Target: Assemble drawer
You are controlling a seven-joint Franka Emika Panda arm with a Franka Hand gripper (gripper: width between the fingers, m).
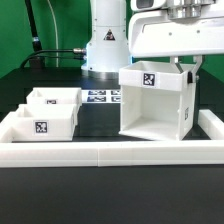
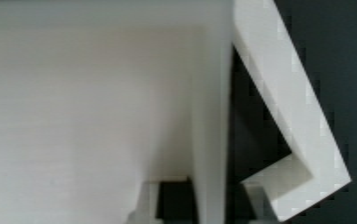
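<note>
Now, housing (image 1: 152, 105) upright (open front), directly beneath hand (image 1: 179, 64)

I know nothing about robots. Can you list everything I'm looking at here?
tall boxy white plastic housing: one, white, on the exterior view's right, under the tool
small white plastic trays: two, white, on the exterior view's left
marker board: one, white with black tags, flat between trays and housing
long low border wall: one, white, along the front
table: one, black, beneath everything
robot arm base: one, white, behind
tool: one, white, at the housing's top; gripping it
</note>
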